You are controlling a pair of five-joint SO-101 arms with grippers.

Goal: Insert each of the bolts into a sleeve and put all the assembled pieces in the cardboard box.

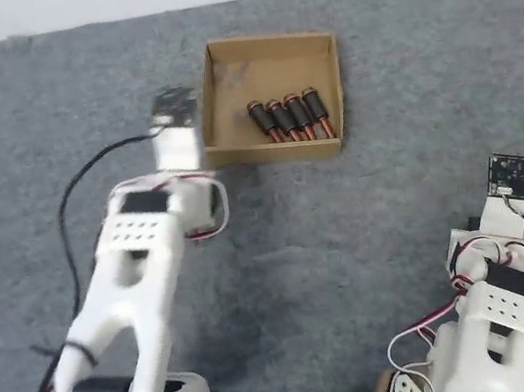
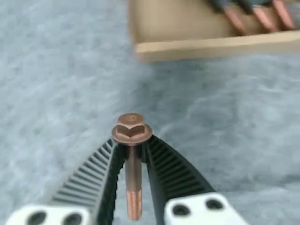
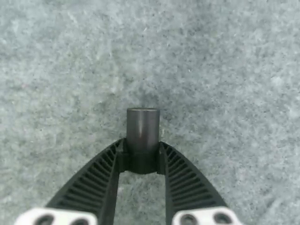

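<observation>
Your left gripper [image 2: 132,146] is clenched on the copper-coloured hex-head metal bolt [image 2: 131,129], pinched just under its head, with the shank lying back between the fingers. Your right gripper [image 3: 142,157] grasps the dark cylindrical sleeve [image 3: 142,131] by its near end, the rest standing past the fingertips. Both pieces look light, rigid and smooth, so they will likely pivot in a tip pinch; take the sleeve nearer mid-length.

The box [image 1: 274,149] sits near the far edge of the table [image 1: 351,241], about midway along it. Four assembled pieces [image 1: 289,117] lie side by side in it, toward its front right. The left gripper [image 2: 132,143], holding a bolt [image 2: 132,133], is just beside the box's front left corner. The right gripper [image 3: 142,152], holding a sleeve [image 3: 142,131], is near the table's front right corner.
</observation>
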